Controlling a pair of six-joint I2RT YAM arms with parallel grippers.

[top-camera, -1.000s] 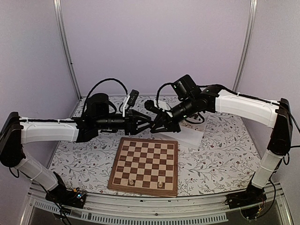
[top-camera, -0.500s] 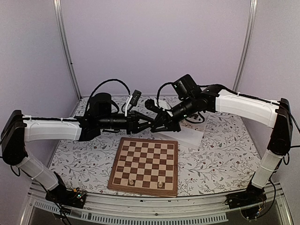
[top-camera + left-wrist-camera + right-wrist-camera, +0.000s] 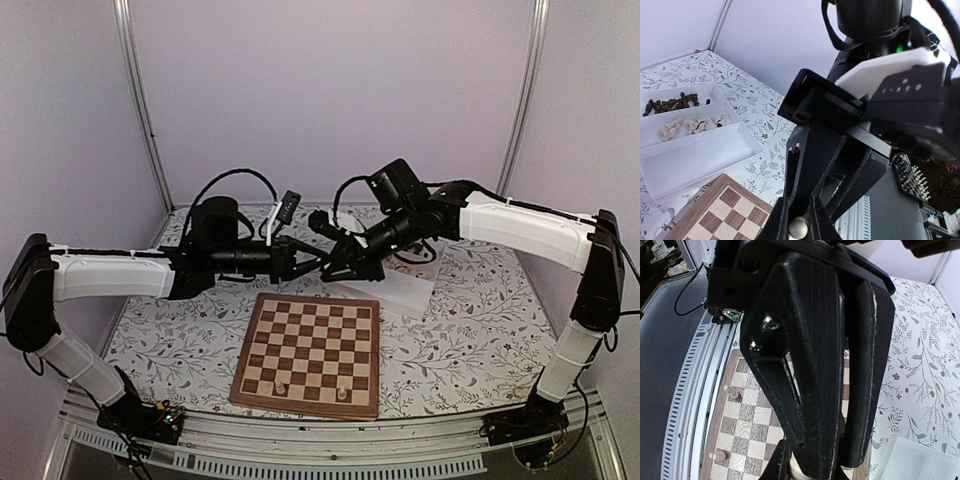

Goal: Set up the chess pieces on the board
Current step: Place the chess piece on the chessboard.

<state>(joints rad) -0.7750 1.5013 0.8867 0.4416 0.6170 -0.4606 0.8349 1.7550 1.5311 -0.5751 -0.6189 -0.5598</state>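
The board (image 3: 310,345) lies at the near middle of the table with two pale chess pieces, one (image 3: 279,385) and another (image 3: 343,393), on its near row. Both grippers meet in the air over the board's far edge. My left gripper (image 3: 320,263) is shut on a pale chess piece; its round head (image 3: 799,229) shows between my fingers (image 3: 776,222). My right gripper (image 3: 336,268) comes from the other side, jaws almost together on the same piece (image 3: 796,473). More dark pieces (image 3: 670,104) and pale pieces (image 3: 680,127) lie in the white tray (image 3: 700,155).
The white three-compartment tray (image 3: 400,285) sits just behind the board on the right. The tabletop has a floral cloth. A metal rail (image 3: 330,440) runs along the near edge. The two placed pieces also show in the right wrist view, one (image 3: 731,392) and the other (image 3: 720,456).
My left arm has hardly moved, and its fingertips still meet the right gripper's. The right arm has hardly moved.
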